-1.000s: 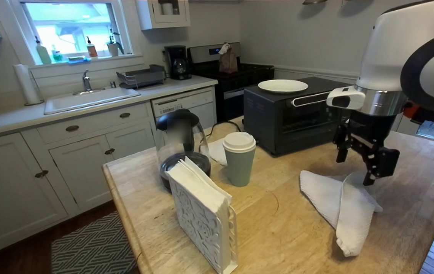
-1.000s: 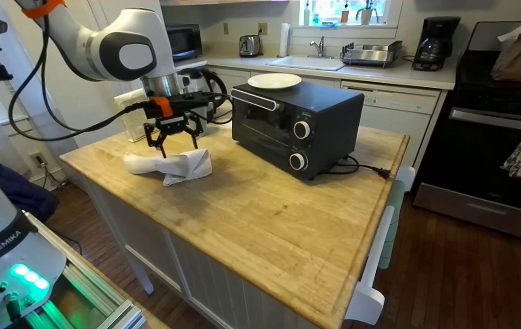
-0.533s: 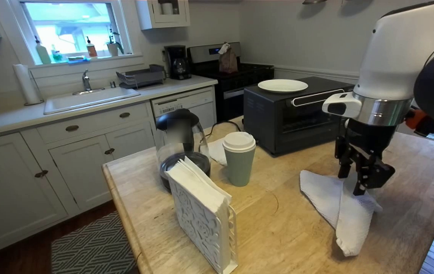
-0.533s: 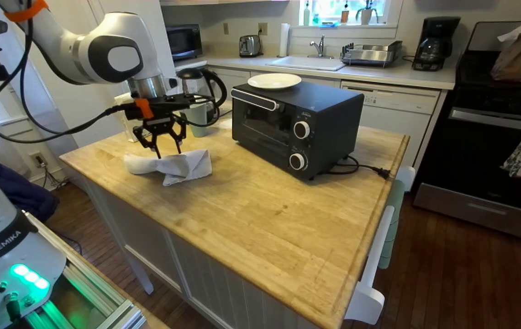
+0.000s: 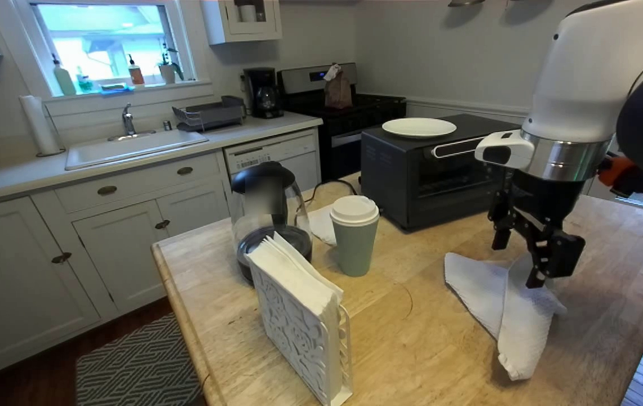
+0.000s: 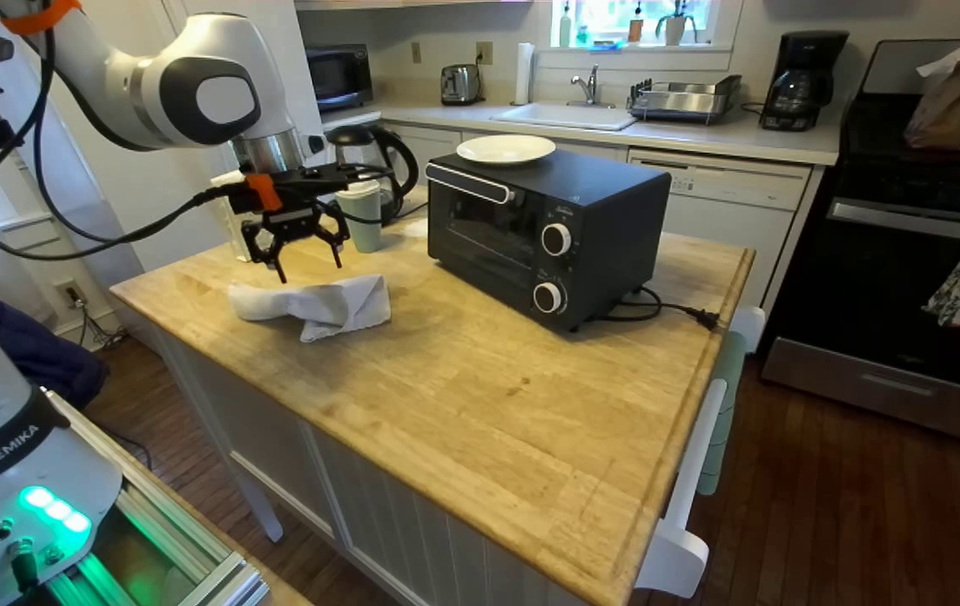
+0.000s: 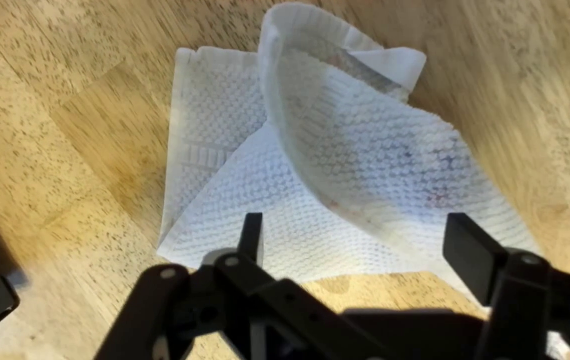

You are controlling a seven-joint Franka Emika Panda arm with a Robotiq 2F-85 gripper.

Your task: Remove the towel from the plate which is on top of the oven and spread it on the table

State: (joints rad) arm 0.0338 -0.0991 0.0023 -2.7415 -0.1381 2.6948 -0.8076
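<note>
The towel (image 7: 294, 200), a white textured cloth, lies folded over itself and creased on the wooden table (image 6: 480, 421), in front of the oven's door. Both exterior views show the round white plate (image 5: 419, 127) bare on top of the black oven (image 6: 614, 261). My gripper (image 6: 310, 269) hangs just above the towel, its jaws wide apart. Seen from the wrist, the two fingertips frame the towel's lower part, with a raised fold running between them. Nothing is held. In an exterior view one finger (image 5: 536, 276) overlaps the cloth in the picture.
A green lidded cup (image 5: 355, 242), a glass carafe (image 5: 293, 242) and a white napkin holder (image 5: 298, 332) stand together on the table beside the oven. The oven's cord (image 6: 656, 311) lies behind it, near the table edge.
Half a second ago the gripper was lower at the towel with its jaws closer together; now it has risen slightly and spread them again. The towel has not visibly moved.
</note>
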